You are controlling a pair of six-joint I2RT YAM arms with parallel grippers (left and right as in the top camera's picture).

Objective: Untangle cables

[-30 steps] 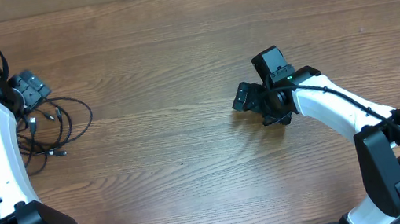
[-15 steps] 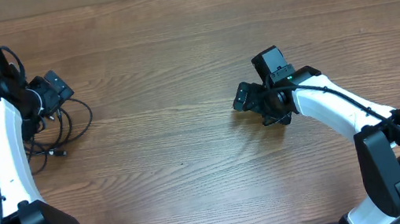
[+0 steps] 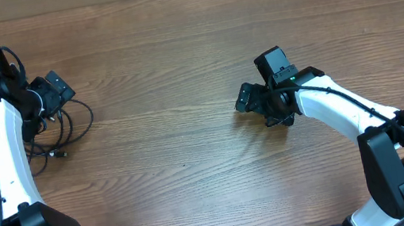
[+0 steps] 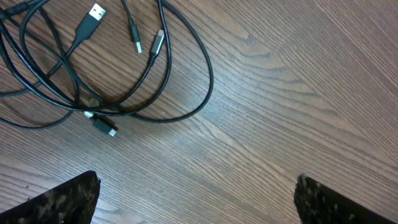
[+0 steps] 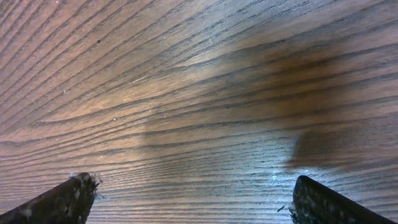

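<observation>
At the very start: no untangling done.
Left gripper [image 4: 196, 186] spread wide and empty, poised just beside the cables [image 4: 93, 109], looped and crossed in one heap near the table's [image 3: 194, 170] left edge; right gripper [image 5: 193, 199] likewise wide, empty, well apart.

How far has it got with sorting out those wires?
Nothing looks done: the cables lie in one crossed heap on the table. Nothing is in hand: both jaws stand open and empty, the left pair near the heap. All the separating remains.
</observation>
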